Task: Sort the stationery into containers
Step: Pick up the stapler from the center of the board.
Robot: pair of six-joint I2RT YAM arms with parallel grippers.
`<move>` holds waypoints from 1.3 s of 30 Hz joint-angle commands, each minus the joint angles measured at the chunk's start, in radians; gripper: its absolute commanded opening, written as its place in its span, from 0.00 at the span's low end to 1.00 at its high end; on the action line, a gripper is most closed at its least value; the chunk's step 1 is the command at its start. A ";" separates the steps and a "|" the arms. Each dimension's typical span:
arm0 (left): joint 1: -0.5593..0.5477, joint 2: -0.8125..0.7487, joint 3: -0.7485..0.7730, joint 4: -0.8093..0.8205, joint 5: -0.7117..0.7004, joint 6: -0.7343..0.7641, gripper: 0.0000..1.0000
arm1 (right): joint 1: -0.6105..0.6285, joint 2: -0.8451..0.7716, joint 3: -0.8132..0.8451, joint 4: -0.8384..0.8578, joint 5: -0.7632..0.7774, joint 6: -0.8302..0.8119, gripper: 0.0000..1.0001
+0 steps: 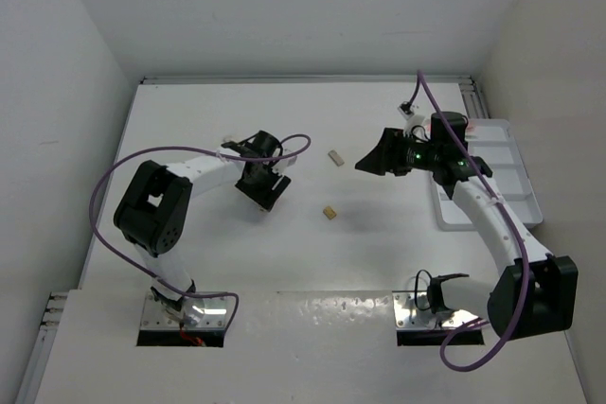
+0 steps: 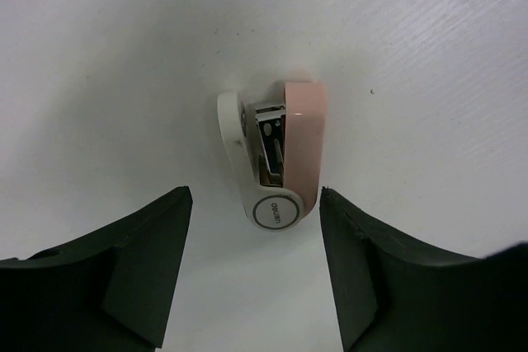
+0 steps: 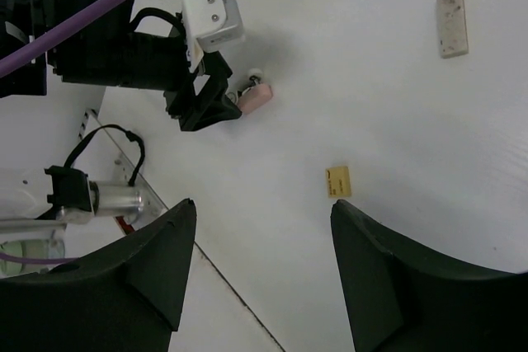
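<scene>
A small pink and white stapler-like block lies on the table just ahead of my open left gripper, its round end between the fingertips, untouched. In the top view the left gripper covers it. It also shows in the right wrist view. A tan eraser and a grey-white eraser lie mid-table. My right gripper hovers open and empty above the table, the tan eraser by its right fingertip. The white divided tray sits at the far right. No pens show clearly.
The right arm's forearm crosses over the tray's left side. White walls close in the table at the back and both sides. A purple cable loops off each arm. The left arm's base plate shows in the right wrist view.
</scene>
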 commanded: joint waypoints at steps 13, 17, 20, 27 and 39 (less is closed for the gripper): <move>0.021 0.050 0.036 0.020 0.090 0.003 0.55 | 0.050 0.032 0.094 -0.023 -0.015 -0.158 0.64; 0.058 0.029 0.062 0.014 0.188 0.011 0.35 | 0.071 0.012 0.102 -0.053 -0.006 -0.294 0.64; 0.104 0.003 0.095 0.005 0.359 0.022 0.27 | 0.100 -0.011 0.108 -0.084 0.019 -0.519 0.64; 0.131 -0.088 0.138 -0.009 0.789 0.014 0.26 | 0.190 -0.041 0.145 -0.141 0.034 -0.982 0.67; 0.113 -0.074 0.167 -0.175 1.171 0.091 0.23 | 0.413 -0.061 0.094 -0.227 0.000 -1.699 0.66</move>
